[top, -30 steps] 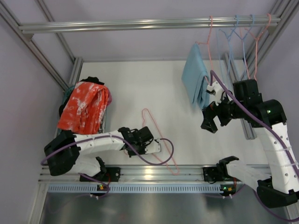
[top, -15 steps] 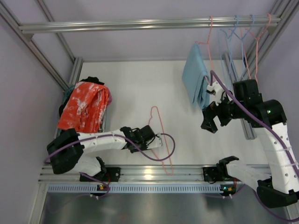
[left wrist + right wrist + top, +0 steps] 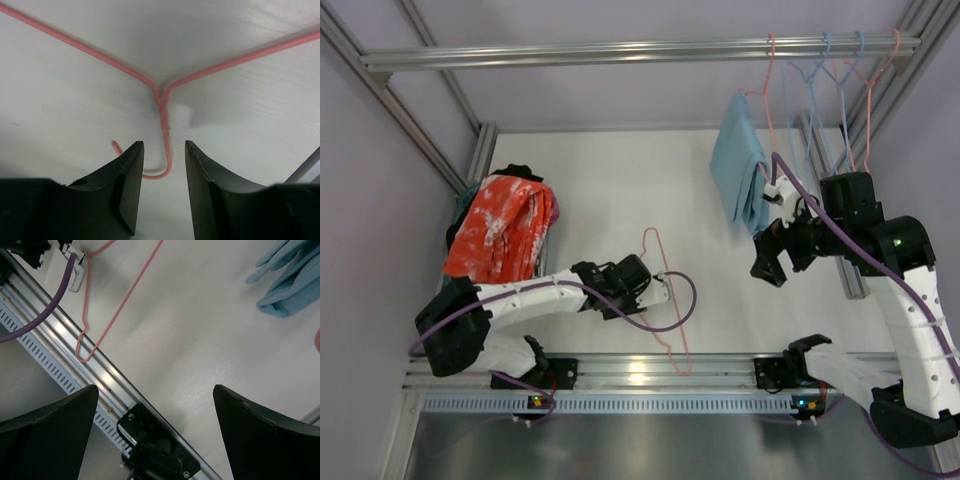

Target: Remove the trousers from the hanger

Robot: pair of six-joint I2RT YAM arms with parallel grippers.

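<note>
I count five wire hangers. One pink hanger [image 3: 161, 102] lies flat on the white desk [image 3: 620, 180] right under my left gripper [image 3: 164, 146]. Its fingers are spread a little, and the hanger's twisted neck and hook run down into the gap between them; the wire is not pinched. The other four hang from the rail [image 3: 620, 50] up beyond my right gripper [image 3: 772, 262]. Three of them are bare [image 3: 836, 72], two blue and one pink. The fourth, pink [image 3: 769, 90], carries a light blue garment [image 3: 738, 170] folded over its bar. That garment hangs just past my right gripper and a little to its left, close to the fingers but apart from them. My right gripper is spread wide and holds nothing, hovering above the desk.

Well off to the left of my left gripper, at the desk's left edge, sits a pile of clothes. On top lie the orange-red trousers [image 3: 500, 230], folded, with white blotchy markings. The black trousers [image 3: 520, 172] are underneath and show only at the pile's far and left edges. A sliver of teal and a sliver of purple cloth also peep out, but I cannot tell what they belong to. So one garment is on a hanger, and the orange-red and black pairs are off in the pile.
</note>
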